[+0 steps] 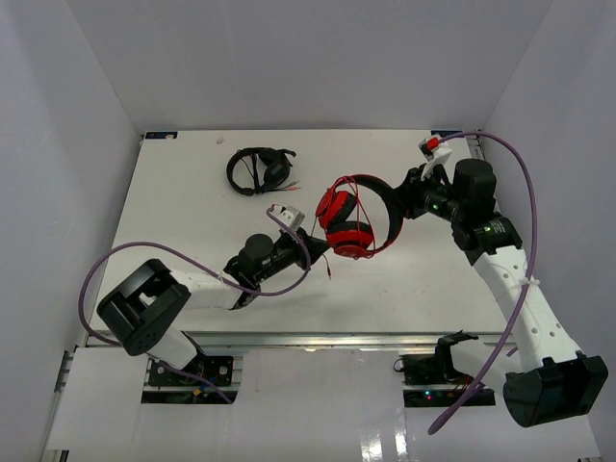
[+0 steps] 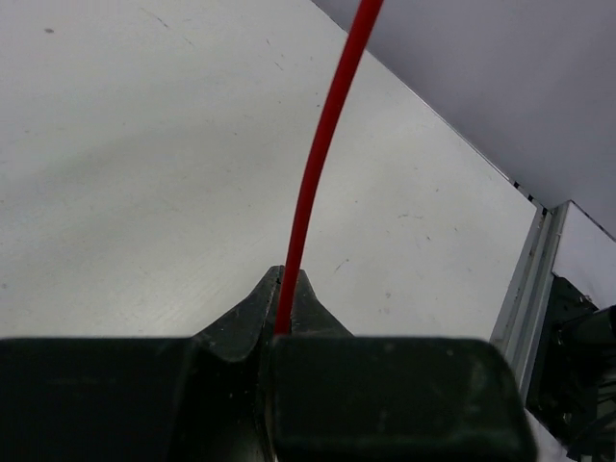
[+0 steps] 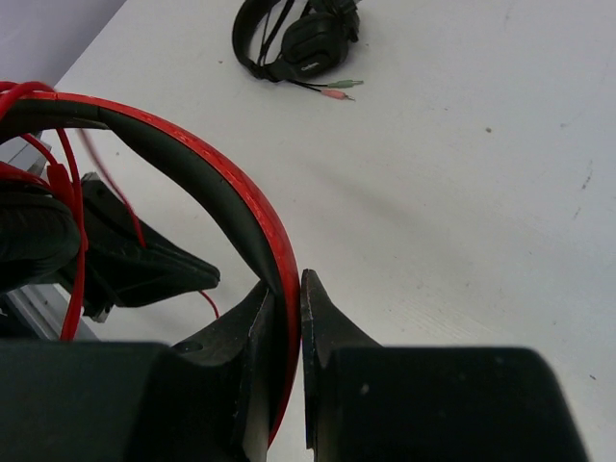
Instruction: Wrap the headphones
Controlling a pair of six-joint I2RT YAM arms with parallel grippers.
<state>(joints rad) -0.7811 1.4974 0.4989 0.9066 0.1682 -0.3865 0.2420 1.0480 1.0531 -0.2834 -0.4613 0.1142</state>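
Note:
The red headphones (image 1: 348,223) are held up above the table's middle, ear cups to the left. My right gripper (image 1: 402,199) is shut on their red headband (image 3: 223,175), which runs between its fingertips (image 3: 287,291). The thin red cable (image 2: 318,164) runs over the ear cups and down into my left gripper (image 1: 314,248), which is shut on it (image 2: 286,294). A short cable end (image 1: 329,269) hangs below that gripper. In the right wrist view a black ear pad (image 3: 29,241) and my left gripper's fingers (image 3: 144,265) show behind the headband.
Black headphones (image 1: 260,170) with a thin cable and plugs lie at the back left of the white table (image 1: 192,212); they also show in the right wrist view (image 3: 298,38). The table's metal front rail (image 2: 534,279) lies near the left gripper. White walls enclose the table.

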